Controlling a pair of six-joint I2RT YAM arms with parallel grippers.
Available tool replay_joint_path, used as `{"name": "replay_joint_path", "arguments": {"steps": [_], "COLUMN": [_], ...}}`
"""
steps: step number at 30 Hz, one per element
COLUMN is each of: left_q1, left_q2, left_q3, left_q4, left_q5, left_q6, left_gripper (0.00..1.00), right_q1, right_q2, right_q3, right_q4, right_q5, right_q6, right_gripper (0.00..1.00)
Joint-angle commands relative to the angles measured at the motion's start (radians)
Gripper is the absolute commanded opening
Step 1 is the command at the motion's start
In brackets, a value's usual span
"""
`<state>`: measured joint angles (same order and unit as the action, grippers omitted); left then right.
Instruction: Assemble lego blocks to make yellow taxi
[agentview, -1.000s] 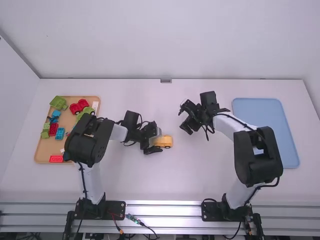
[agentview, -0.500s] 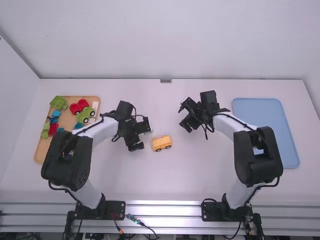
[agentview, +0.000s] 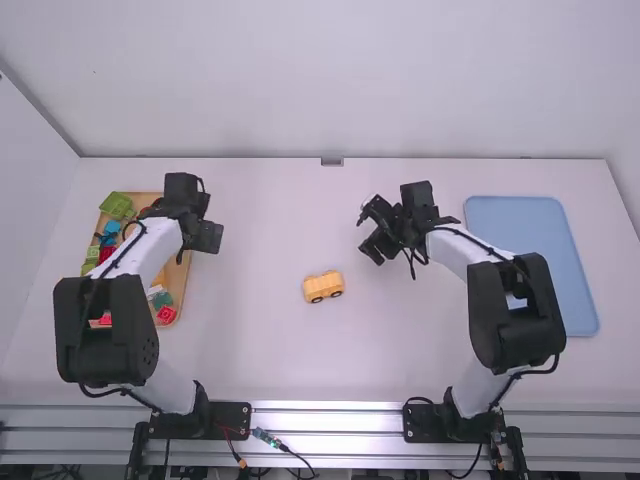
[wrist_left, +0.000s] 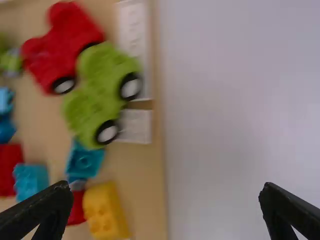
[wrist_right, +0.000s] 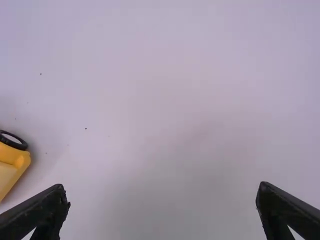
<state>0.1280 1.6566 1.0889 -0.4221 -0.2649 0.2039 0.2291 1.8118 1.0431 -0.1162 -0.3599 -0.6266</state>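
The yellow car base (agentview: 323, 287) rests on its wheels mid-table, touched by neither gripper; part of this base (wrist_right: 11, 162) shows at the left edge of the right wrist view. My left gripper (agentview: 205, 222) is above the right edge of the block tray. In its own view the left gripper (wrist_left: 167, 212) is open and holds nothing, with a yellow block (wrist_left: 105, 211) in the tray near one finger. My right gripper (agentview: 370, 233) hangs over the table, right of the car base; seen from its wrist, the right gripper (wrist_right: 160, 210) is open and holds nothing.
The tan tray (agentview: 180, 280) at the left carries a red car base (wrist_left: 62, 47), a green one (wrist_left: 100, 95), a teal block (wrist_left: 84, 159), white pieces and several other blocks. A blue tray (agentview: 530, 265) lies at the far right, beside the right arm.
My left gripper has let go of the yellow car base and moved left, away from it, to the block tray. The car base stays on the table. The right arm has kept still.
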Motion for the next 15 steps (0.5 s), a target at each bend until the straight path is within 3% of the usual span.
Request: {"name": "replay_joint_path", "arguments": {"steps": [1, 8, 15], "left_q1": [0.029, 0.100, 0.246], "left_q2": [-0.020, -0.020, -0.020], "left_q3": [-0.016, -0.071, -0.126], "left_q4": [0.008, -0.029, 0.038], "left_q5": [-0.118, -0.350, -0.007], "left_q6": [-0.114, -0.358, -0.218], "left_gripper": [0.99, 0.99, 0.99], "right_q1": [0.001, 0.001, 0.001], "right_q2": [-0.026, -0.026, -0.026], "right_q3": [-0.009, -0.009, -0.009], "right_q4": [0.010, 0.039, 0.077], "right_q5": [-0.005, -0.005, -0.005], "right_q6": [-0.003, -0.004, 0.037], "right_gripper": [0.99, 0.99, 0.99]}}
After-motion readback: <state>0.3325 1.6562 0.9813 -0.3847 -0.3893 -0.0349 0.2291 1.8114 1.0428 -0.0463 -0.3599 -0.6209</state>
